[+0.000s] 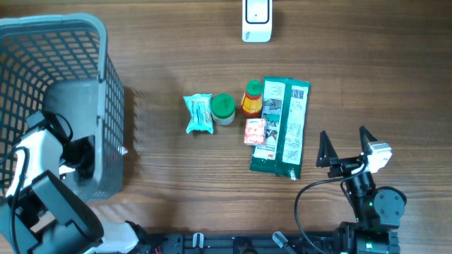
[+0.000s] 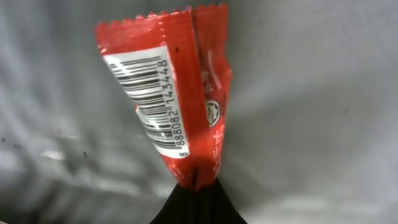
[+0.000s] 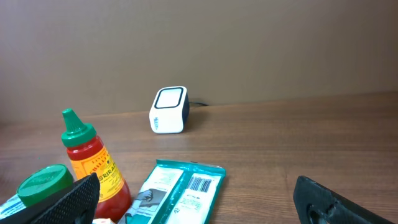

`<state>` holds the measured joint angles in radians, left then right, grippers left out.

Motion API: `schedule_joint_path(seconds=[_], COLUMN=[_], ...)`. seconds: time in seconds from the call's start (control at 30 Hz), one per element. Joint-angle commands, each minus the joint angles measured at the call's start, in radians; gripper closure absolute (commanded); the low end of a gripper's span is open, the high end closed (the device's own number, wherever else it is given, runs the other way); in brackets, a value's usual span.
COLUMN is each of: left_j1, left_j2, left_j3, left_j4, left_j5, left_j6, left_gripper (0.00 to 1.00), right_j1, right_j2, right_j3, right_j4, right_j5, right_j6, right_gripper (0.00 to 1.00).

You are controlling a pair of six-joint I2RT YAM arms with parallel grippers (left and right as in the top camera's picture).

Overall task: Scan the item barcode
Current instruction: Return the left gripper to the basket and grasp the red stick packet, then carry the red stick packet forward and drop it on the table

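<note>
Left wrist view, item one: red packet (image 2: 171, 93), a crimped foil sachet held upright against a blurred grey backdrop, with its lower end nipped in the left gripper (image 2: 198, 186), whose dark jaws are pressed together on the bottom seam. The barcode (image 2: 146, 93) runs on a white panel down the packet's left face, slightly bowed where the foil curves. Handling, by judgement: light, soft and crinkly, with a slick film surface likely to slide or fold. The flat sealed ends are the sound places to take hold, well clear of the printed bars, and a pinch at one end may let the body flop and tilt the code. Overhead view, item two: grey basket (image 1: 42, 42) at the table's left, the left arm reaching into it (the packet itself is hidden there, so it is probably inside or just above the basket). Item three: white scanner (image 1: 256, 20) at the far edge, well apart from the basket. Item four: right gripper (image 1: 344, 134), jaws spread wide, holding nothing, near a long green packet (image 1: 282, 127). Beside that lie a sauce bottle (image 1: 252, 99), a green-lidded jar (image 1: 223, 108) and a small blue packet (image 1: 198, 113).
</note>
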<state>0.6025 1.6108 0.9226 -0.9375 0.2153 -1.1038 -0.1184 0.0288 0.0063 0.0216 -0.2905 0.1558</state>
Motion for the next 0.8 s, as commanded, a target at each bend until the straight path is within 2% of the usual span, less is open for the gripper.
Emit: schedule_joint_path(seconds=[0.0, 0.1, 0.17, 0.23, 0.37, 0.53, 0.63, 0.77], left_j1=[-0.017, -0.017, -0.017, -0.017, -0.017, -0.017, -0.017, -0.018], left_j2=[-0.141, -0.258, -0.351, -0.418, -0.533, -0.603, -0.61, -0.61], left_j3=[0.014, 0.031, 0.032, 0.033, 0.047, 0.146, 0.254, 0.351], left_j4=[0.057, 0.119, 0.142, 0.173, 0.3, 0.363, 0.363, 0.408], left_j5=[0.095, 0.015, -0.103, -0.174, -0.188, -0.186, -0.105, 0.212], left_j6=[0.028, 0.028, 0.03, 0.1, 0.298, 0.339, 0.338, 0.342], left_gripper=[0.96, 0.96, 0.96, 0.96, 0.96, 0.96, 0.96, 0.96], right_j1=[-0.002, -0.002, -0.002, -0.002, -0.002, -0.002, -0.002, -0.002], right_j2=[-0.004, -0.004, -0.004, -0.004, 0.0, 0.0, 0.0, 0.0], right_j3=[-0.001, -0.001, -0.001, -0.001, -0.001, -0.001, -0.001, -0.001], right_j4=[0.002, 0.002, 0.002, 0.002, 0.002, 0.002, 0.002, 0.002], right_j5=[0.007, 0.006, 0.006, 0.006, 0.006, 0.006, 0.007, 0.006], right_j6=[0.002, 0.002, 0.002, 0.002, 0.002, 0.002, 0.002, 0.002], right_gripper=[0.0, 0.0, 0.0, 0.0, 0.0, 0.0, 0.0, 0.0])
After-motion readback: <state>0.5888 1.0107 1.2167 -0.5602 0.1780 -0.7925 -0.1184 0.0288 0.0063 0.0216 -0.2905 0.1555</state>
